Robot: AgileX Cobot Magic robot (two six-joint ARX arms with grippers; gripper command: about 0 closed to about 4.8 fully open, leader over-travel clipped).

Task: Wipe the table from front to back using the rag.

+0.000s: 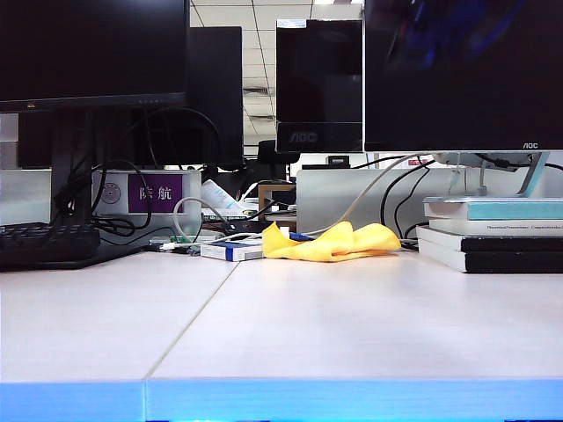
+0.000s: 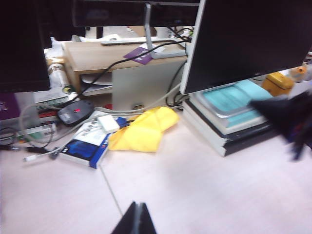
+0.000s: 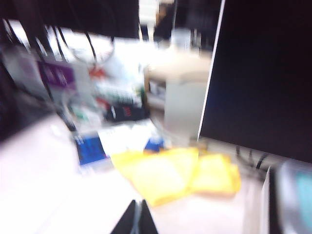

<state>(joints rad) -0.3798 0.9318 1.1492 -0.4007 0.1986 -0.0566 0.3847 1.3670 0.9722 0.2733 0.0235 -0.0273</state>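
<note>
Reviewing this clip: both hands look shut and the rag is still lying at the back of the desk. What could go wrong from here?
1. Both the left hand and the right hand are shut above the table; unless one opens, it may push the rag instead of gripping it.
2. The rag lies touching the white-and-blue box and near cables, which a grab might snag.
3. The book stack and the monitor above it crowd the right hand's approach.

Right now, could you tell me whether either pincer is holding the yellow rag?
No: the yellow rag lies crumpled on the table, clear of the shut left pincer and right pincer.
</note>
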